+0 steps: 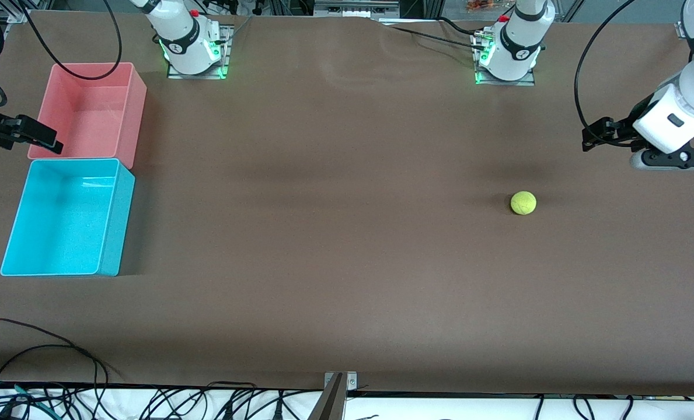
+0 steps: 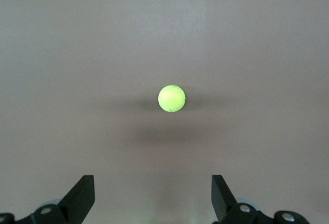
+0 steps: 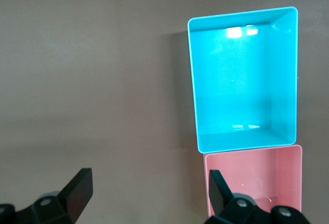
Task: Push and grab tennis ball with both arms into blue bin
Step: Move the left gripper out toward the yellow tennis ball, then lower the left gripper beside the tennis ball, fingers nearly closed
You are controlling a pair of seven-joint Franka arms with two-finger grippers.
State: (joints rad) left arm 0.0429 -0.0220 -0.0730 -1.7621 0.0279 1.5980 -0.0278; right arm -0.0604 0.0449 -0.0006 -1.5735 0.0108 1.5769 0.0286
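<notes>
The tennis ball (image 1: 523, 203) lies alone on the brown table toward the left arm's end. It shows in the left wrist view (image 2: 171, 98), ahead of the open, empty left gripper (image 2: 152, 196). The left gripper (image 1: 593, 136) hangs over the table at that end, apart from the ball. The blue bin (image 1: 60, 221) stands empty at the right arm's end and shows in the right wrist view (image 3: 241, 80). The right gripper (image 1: 46, 139) is open and empty (image 3: 149, 193), high over the table by the inner side of the pink bin.
A pink bin (image 1: 90, 111) of the same size touches the blue bin, farther from the front camera; it also shows in the right wrist view (image 3: 257, 175). Both arm bases (image 1: 192, 49) (image 1: 507, 55) stand along the table's back edge. Cables lie past the front edge.
</notes>
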